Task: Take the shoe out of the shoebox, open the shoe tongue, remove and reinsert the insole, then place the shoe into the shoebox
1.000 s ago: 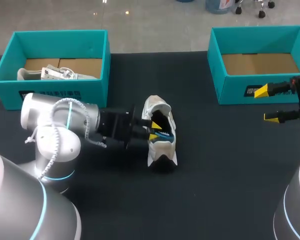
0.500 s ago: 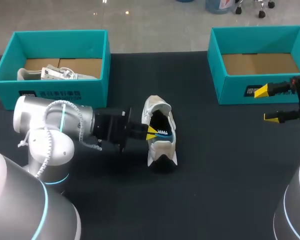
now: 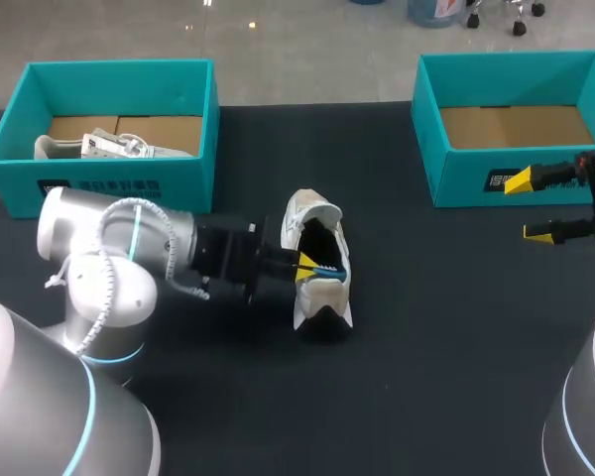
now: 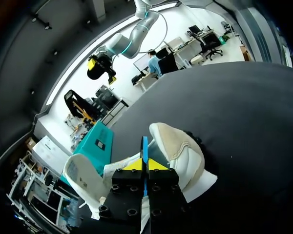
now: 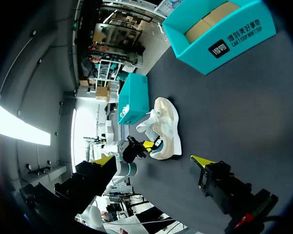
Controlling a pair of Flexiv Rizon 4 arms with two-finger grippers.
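A white shoe (image 3: pixel 318 270) lies on the dark table (image 3: pixel 426 327) between two teal shoeboxes, its opening facing up. My left gripper (image 3: pixel 305 265) reaches into that opening from the left and is shut on the edge of the blue insole (image 3: pixel 327 268). In the left wrist view the thin blue insole (image 4: pixel 144 148) stands pinched between the yellow tips of the left gripper (image 4: pixel 145 165), with the shoe (image 4: pixel 183 151) around it. My right gripper (image 3: pixel 535 208) hangs open and empty before the right shoebox (image 3: pixel 511 124); from its wrist the shoe (image 5: pixel 167 124) lies ahead of the right gripper (image 5: pixel 153 160).
The left shoebox (image 3: pixel 109 183) holds a second white shoe (image 3: pixel 109 147) on its cardboard floor. The right shoebox shows only bare cardboard inside. Dark table surface stretches in front of the shoe and to its right.
My left gripper's fingers have closed on the blue insole inside the shoe, and the left arm has shifted slightly. The right arm and the shoe have stayed put.
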